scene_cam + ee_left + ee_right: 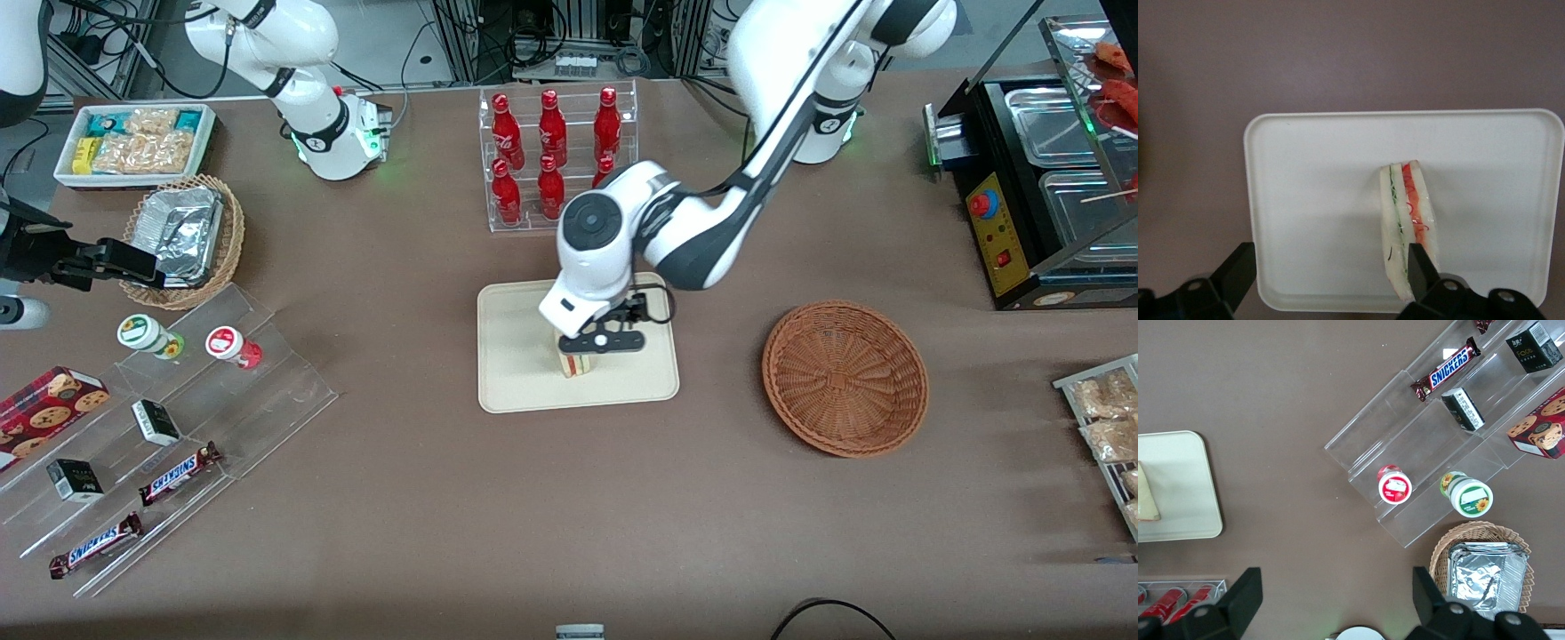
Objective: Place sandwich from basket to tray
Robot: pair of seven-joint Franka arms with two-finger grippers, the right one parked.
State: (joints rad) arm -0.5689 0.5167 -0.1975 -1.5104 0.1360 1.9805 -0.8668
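Observation:
The sandwich [576, 364] rests on its edge on the cream tray [516, 356], near the tray's middle. In the left wrist view the sandwich [1408, 213] shows its green and red filling layers against the tray [1311, 187]. My left gripper [600, 341] is moving well above the sandwich and is open. One black finger [1419, 267] overlaps the sandwich's end; the other finger [1238, 272] stands wide apart at the tray's rim, and the gripper [1328, 268] holds nothing. The reddish-brown basket [845, 378] sits empty beside the tray, toward the working arm's end.
An acrylic rack of red bottles [551, 151] stands just past the tray, farther from the front camera. Toward the parked arm's end are a tan wicker basket with foil [182, 236], a clear stepped shelf with snacks [169, 427] and a white snack bin [133, 142].

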